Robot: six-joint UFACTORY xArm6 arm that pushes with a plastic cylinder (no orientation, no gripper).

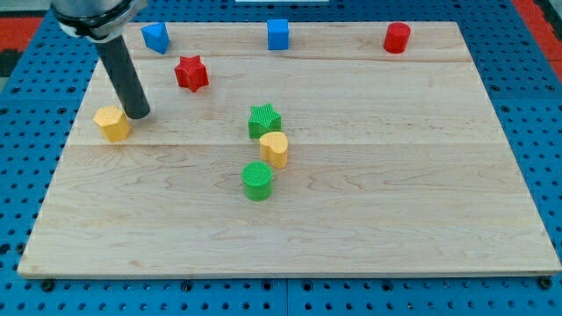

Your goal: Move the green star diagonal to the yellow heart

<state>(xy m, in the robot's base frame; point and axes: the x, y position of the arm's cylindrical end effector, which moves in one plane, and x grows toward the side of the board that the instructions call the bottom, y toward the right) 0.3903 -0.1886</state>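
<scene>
The green star sits near the board's middle, touching the top of the yellow heart just below it. A green cylinder stands below the heart, a little to the left. My tip rests on the board at the view's left, right beside a yellow hexagon block and far left of the green star.
A red star lies up and to the right of my tip. Along the top edge stand a blue block, a blue cube and a red cylinder. The wooden board lies on a blue pegboard.
</scene>
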